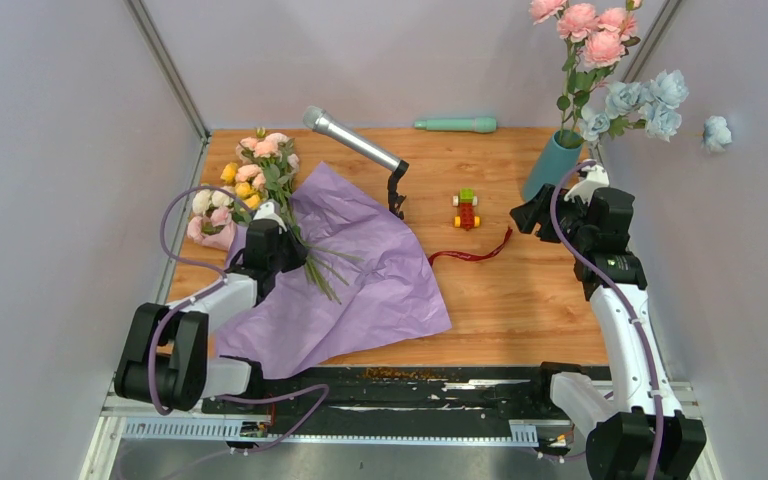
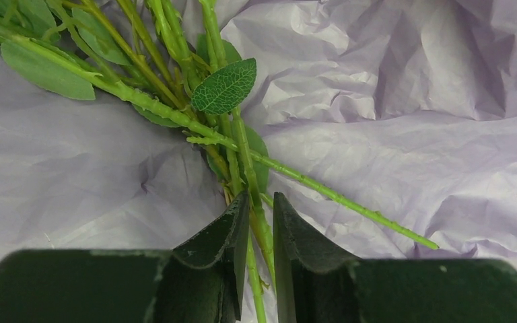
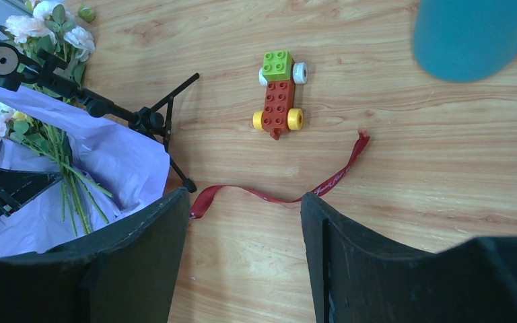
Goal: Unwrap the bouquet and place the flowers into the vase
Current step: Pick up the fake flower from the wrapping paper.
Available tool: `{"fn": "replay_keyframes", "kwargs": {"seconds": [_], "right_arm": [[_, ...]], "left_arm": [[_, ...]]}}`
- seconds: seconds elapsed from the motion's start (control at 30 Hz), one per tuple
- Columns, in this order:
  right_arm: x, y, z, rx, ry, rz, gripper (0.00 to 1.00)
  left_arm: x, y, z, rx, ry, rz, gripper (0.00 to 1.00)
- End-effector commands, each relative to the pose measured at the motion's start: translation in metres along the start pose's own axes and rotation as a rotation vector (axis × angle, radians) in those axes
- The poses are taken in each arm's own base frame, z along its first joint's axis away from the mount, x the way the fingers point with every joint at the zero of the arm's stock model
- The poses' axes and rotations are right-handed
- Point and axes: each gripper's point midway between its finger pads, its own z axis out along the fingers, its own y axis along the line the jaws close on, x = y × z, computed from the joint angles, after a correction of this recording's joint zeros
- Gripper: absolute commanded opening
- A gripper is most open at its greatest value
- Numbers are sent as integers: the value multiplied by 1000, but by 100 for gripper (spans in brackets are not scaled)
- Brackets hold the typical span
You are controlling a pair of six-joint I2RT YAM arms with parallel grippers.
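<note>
On the left half of the tabletop [image 1: 520,320] the lilac paper wrap [image 1: 380,290] lies opened out flat and crumpled, and the flowers [image 1: 258,170] rest across its far-left corner. Their pink, yellow and cream heads lie off the paper toward the left wall, and their thin green stems run back across the sheet. The left arm is folded at the near-left edge, elbow low, forearm reaching forward over the paper with the wrist tipped down. The left pincer [image 2: 260,202] is slightly open around the flowers at the lower stems: its wrist view shows the two dark fingers drawn close, with a couple of stems filling the narrow gap between them and other stems splaying out to the right. The right arm rises from the near-right corner and runs away along the right side, its wrist bent in toward the middle. The right pincer [image 3: 244,202] hangs above the wood with its fingers wide apart and nothing between them. Below it the dark red ribbon [image 1: 472,256] lies loose on the bare wood, just right of the paper. The teal vase [image 1: 550,168] stands at the far right, just beyond that pincer, and holds pink blooms [image 1: 585,25] and pale blue flowers [image 1: 645,105]. A microphone [image 1: 350,137] on a small stand leans over the paper's far edge, and a toy brick car [image 1: 467,210] sits between it and the vase.
</note>
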Motion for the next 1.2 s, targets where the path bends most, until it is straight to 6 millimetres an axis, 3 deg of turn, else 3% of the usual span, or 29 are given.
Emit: {"fn": "replay_keyframes", "kwargs": {"seconds": [0.0, 0.8, 1.17], "right_arm": [[-2, 2, -1, -13, 0, -6, 63], [-2, 4, -2, -17, 6, -5, 63], [-2, 4, -2, -19, 8, -5, 63]], "left_arm": [[-16, -11, 5, 30, -43, 14, 27], [0, -2, 20, -5, 6, -18, 26], [3, -1, 25, -17, 26, -55, 18]]}}
